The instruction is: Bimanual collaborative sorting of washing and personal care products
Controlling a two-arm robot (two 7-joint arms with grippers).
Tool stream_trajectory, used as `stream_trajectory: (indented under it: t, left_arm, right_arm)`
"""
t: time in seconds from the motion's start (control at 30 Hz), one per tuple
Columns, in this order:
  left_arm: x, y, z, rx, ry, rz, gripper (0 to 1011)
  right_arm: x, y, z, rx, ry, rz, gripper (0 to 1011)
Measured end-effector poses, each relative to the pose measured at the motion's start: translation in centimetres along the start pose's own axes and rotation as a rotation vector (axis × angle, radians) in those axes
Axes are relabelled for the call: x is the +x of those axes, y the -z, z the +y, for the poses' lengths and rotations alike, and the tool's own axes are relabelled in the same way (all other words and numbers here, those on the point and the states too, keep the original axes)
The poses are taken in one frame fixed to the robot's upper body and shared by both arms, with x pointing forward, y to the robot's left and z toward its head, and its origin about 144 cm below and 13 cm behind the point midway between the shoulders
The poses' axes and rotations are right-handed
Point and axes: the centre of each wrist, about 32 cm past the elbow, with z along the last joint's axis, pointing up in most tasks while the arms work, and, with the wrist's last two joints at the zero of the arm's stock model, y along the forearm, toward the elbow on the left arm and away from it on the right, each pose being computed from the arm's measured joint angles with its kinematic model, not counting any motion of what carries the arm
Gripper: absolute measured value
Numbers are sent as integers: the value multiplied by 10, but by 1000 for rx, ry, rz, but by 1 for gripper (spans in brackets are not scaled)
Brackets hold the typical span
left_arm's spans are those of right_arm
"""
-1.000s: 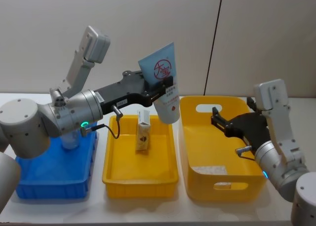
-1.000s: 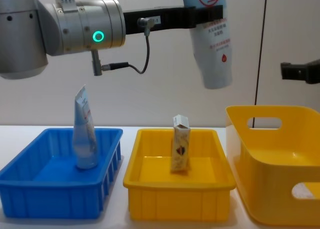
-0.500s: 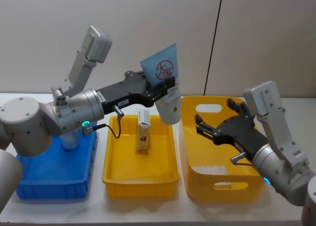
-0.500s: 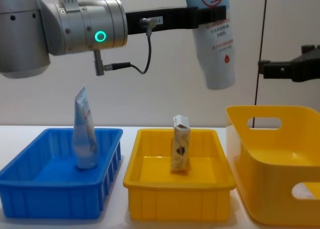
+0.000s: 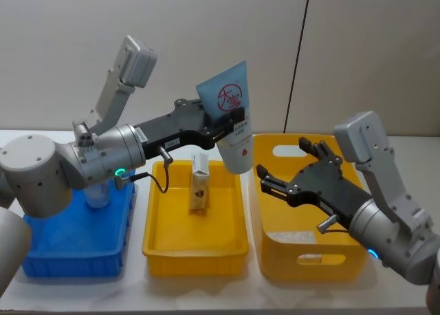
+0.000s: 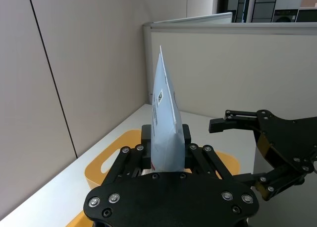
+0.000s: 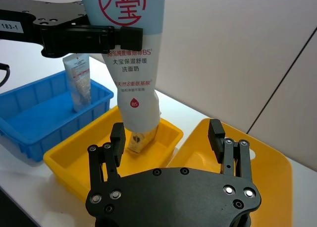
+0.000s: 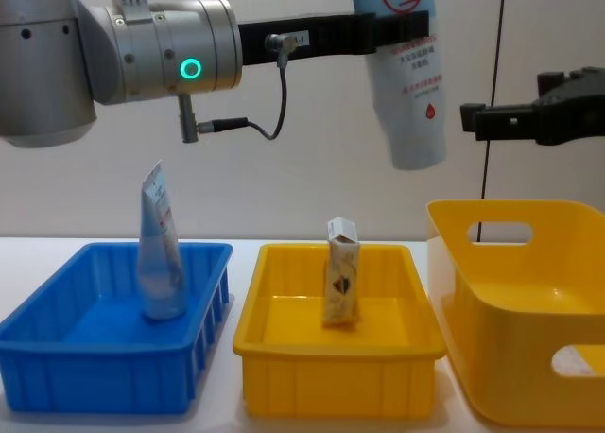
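The left gripper (image 5: 230, 119) is clamped on the pale-blue pouch (image 5: 232, 126), hanging high above the middle yellow tray (image 5: 155, 243). The right gripper (image 5: 289, 174), fingers spread apart, sits just beside the pouch.

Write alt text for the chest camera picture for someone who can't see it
The left hand holds a large pale-blue soft pouch with red print in the air, above a shallow yellow plastic tray holding a small white-and-tan carton. The open right hand faces it above a deep yellow bin; a whitish tube stands in a blue bin.

One pouch (image 5: 230, 119), one carton (image 5: 199, 183) — one tube (image 8: 161, 244) (three bins (image 5: 194, 245)).
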Motion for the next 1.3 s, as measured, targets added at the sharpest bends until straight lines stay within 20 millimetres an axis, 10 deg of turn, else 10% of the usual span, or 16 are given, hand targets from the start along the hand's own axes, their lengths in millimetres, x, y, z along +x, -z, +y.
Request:
stream_trajectory:
  t: [1.0,1.3]
  left_arm:
    - [0,0,0,1,2,0,287]
    - [0,0,0,1,2,0,287]
  right_arm:
    - [17,3,56,56,-110,13,997]
    - [20,4,75,70,-161,31,782]
